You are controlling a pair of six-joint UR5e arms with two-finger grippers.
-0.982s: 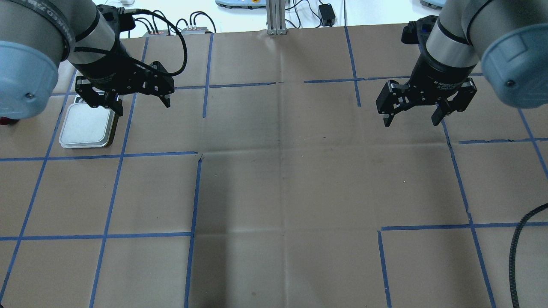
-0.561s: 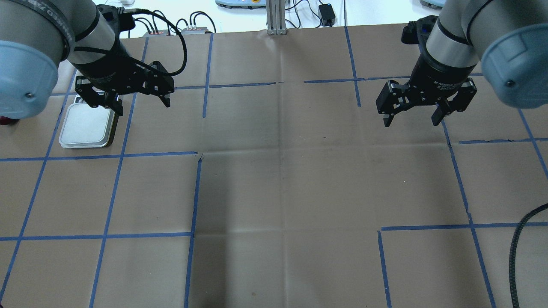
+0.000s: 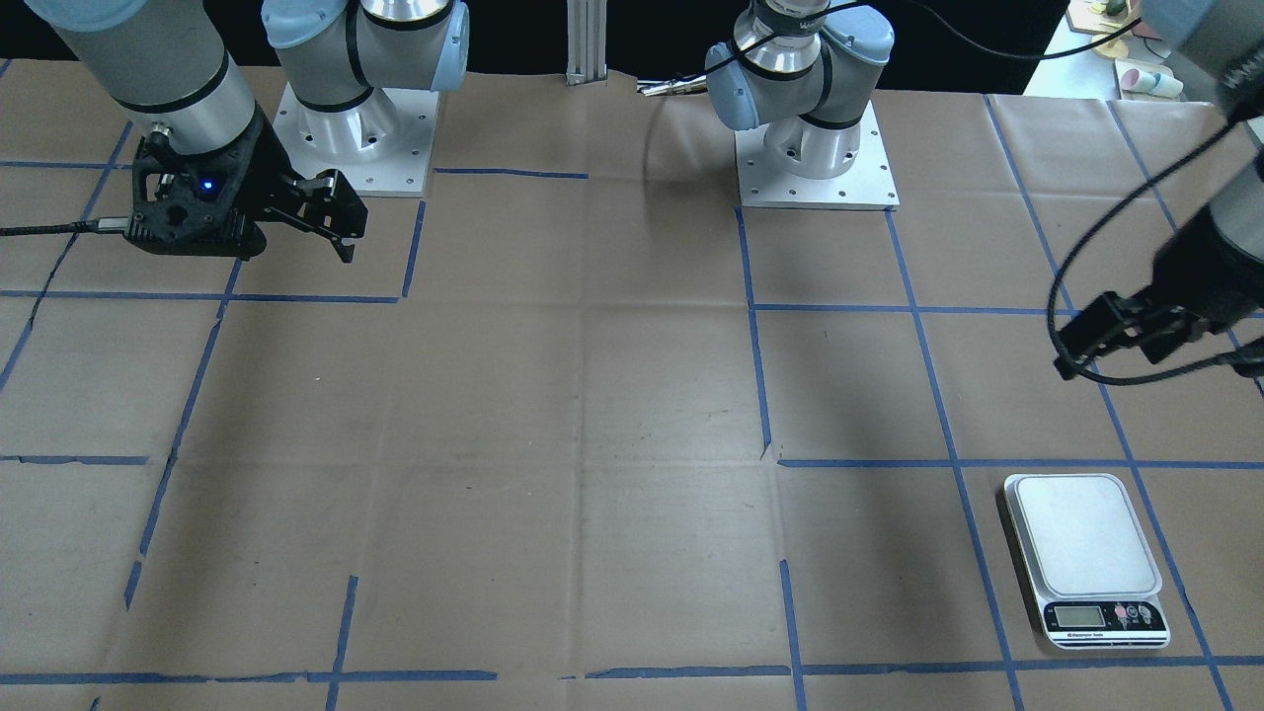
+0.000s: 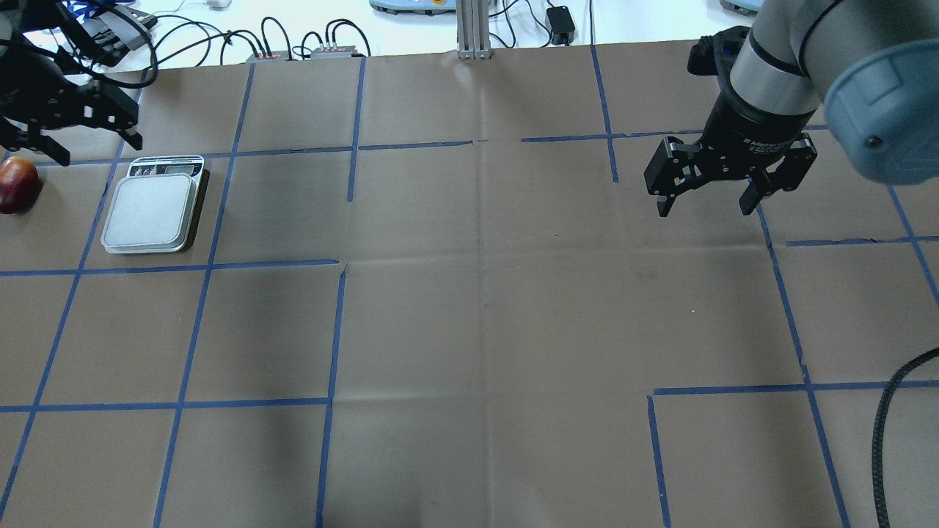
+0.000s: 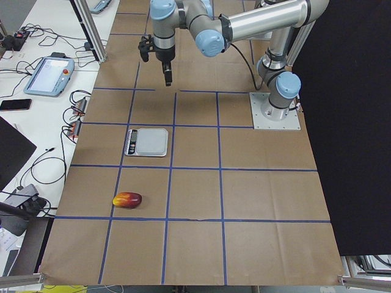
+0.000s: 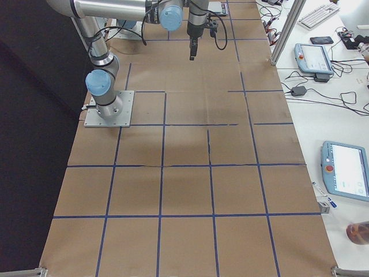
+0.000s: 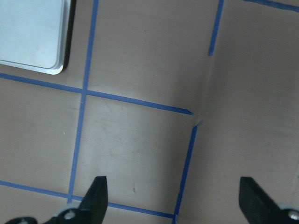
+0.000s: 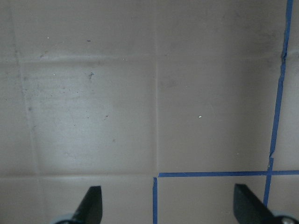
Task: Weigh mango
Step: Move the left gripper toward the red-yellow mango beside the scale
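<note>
Mango (image 5: 127, 199) lying on the brown-paper table (image 4: 469, 330), near the white kitchen scale (image 4: 152, 209) but apart from it; left gripper (image 4: 97, 149) and right gripper (image 4: 704, 207) both wide open, empty; the fruit probably firm, glossy-slick, bruisable, best pinched across its narrow middle.

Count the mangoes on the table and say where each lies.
1. The dark red, yellow-tipped oval mango lies on the table near the flat white scale, not on it.
</note>
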